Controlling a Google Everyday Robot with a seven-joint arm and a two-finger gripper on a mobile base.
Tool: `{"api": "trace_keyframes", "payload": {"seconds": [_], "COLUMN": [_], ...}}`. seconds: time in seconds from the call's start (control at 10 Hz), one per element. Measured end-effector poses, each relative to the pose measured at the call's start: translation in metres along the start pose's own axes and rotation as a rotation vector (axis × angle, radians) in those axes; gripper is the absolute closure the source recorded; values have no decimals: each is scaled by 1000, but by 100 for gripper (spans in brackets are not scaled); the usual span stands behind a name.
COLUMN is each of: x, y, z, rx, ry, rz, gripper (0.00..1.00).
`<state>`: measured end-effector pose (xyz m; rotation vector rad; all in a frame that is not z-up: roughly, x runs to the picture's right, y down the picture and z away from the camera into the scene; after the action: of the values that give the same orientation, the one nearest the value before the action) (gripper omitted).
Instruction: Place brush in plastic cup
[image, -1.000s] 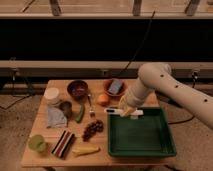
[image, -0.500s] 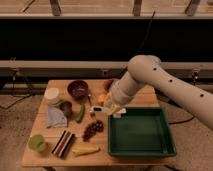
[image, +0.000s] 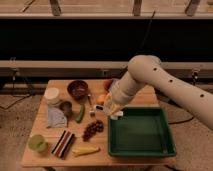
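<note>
At the desk's (image: 100, 159) front-left corner, the light green plastic cup (image: 37, 143) stands upright close to both edges. A striped dark packet (image: 63, 143) and a yellow item (image: 86, 150) lie beside it along the front edge. The green tray (image: 142, 132) fills the front right, nearly flush with the desk's right edge. Just behind, grapes (image: 93, 128) and a blue cloth (image: 56, 117) leave a bare strip of wood leading toward the cup.

Mid-desk, the hand (image: 111, 107) hangs clenched on the cream-white brush (image: 118, 116), held roughly level above the gap between the grapes and the orange (image: 101, 98). A second ago it was over the tray's back-left corner; the arm (image: 150, 75) has since swung left, well short of the cup. Farther back stand a brown bowl (image: 77, 89) and a white container (image: 52, 95). Bare wood shows at the back right.
</note>
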<state>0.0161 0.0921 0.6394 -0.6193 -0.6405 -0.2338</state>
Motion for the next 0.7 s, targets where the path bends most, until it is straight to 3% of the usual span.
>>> {"api": "trace_keyframes", "payload": {"seconds": [0.2,0.4,0.7], "x": [-1,-18,-79], "y": [0,2,-1], "z": [0,1,20], "rx": [-1,-7,-35], "ry": [-4,-45,-119], "rz": [-5,-50,-151], "gripper": [100,100,100]}}
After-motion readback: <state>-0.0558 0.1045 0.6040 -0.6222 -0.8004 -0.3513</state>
